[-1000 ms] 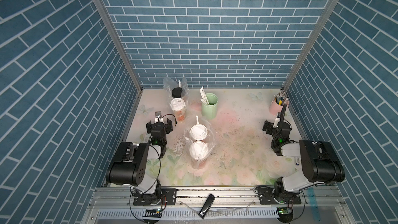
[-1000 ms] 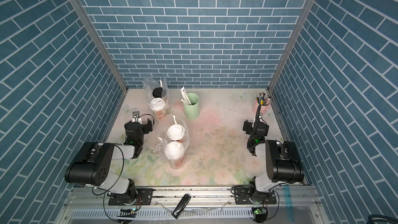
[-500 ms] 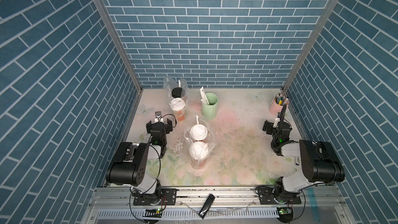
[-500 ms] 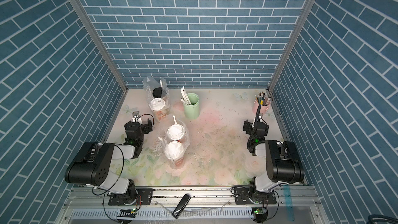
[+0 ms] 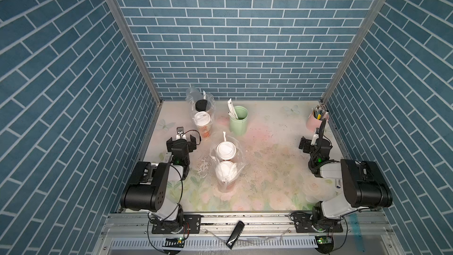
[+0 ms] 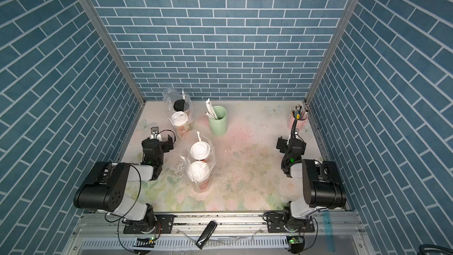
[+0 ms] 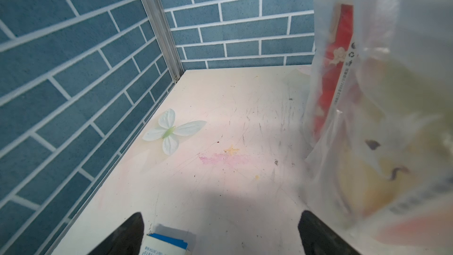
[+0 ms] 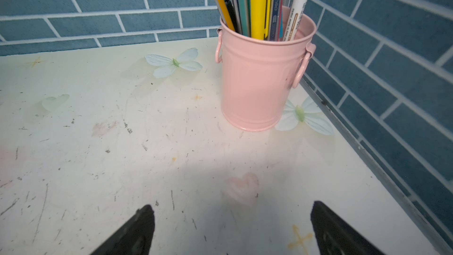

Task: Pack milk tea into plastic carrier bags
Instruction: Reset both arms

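Looks packed: cups [image 5: 202, 120] upright in near bag [image 5: 239, 153] and far bag [image 5: 192, 94]. Left fingers [image 7: 131, 233] apart, empty, far bag just beside, toward centre; right fingers [image 8: 138, 229] apart, well off

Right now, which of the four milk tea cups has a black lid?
The rearmost cup, standing in the far bag behind a white-lidded cup. The other three all have white lids.
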{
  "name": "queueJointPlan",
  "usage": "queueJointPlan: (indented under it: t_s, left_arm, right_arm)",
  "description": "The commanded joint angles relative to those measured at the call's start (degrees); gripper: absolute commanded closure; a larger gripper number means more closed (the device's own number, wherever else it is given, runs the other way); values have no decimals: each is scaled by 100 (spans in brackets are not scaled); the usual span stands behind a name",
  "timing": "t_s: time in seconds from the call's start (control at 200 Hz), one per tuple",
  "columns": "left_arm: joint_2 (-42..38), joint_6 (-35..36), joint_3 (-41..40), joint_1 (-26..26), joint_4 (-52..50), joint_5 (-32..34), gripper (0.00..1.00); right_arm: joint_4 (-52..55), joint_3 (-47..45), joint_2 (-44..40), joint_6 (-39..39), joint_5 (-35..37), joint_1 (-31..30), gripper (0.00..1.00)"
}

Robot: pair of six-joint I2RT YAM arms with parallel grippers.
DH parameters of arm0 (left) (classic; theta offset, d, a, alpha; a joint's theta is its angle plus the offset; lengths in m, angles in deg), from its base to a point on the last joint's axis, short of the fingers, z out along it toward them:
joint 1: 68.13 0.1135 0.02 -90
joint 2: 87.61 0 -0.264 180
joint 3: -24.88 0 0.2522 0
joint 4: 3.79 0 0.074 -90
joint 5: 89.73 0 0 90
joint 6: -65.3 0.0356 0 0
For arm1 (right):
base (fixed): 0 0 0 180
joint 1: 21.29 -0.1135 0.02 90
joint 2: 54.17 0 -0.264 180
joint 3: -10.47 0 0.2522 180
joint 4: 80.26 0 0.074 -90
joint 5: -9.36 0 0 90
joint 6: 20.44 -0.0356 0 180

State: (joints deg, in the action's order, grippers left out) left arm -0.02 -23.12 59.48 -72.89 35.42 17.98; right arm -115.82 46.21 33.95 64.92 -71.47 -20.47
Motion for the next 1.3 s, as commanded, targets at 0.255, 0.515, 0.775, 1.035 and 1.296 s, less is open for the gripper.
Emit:
queueJointPlan:
  t_s: [0.255, 0.515, 0.775, 1.035, 1.296]
  left_arm:
    - [1, 259, 45, 36, -155, -611, 1]
    - [-32, -82, 8, 38, -116, 265, 1]
    - [8, 211, 34, 23, -114, -426, 1]
    - [12, 211, 34, 18, -111, -422, 1]
    - [0, 149, 70, 124, -199, -629, 1]
  right_arm:
    - [-126, -5, 19, 86, -47, 24, 1]
    - [-130, -3, 8, 87, -47, 24, 1]
    - [-130, -9, 10, 87, -48, 22, 1]
    - [-130, -9, 6, 87, -47, 24, 1]
    - [-129, -7, 12, 87, -47, 24, 1]
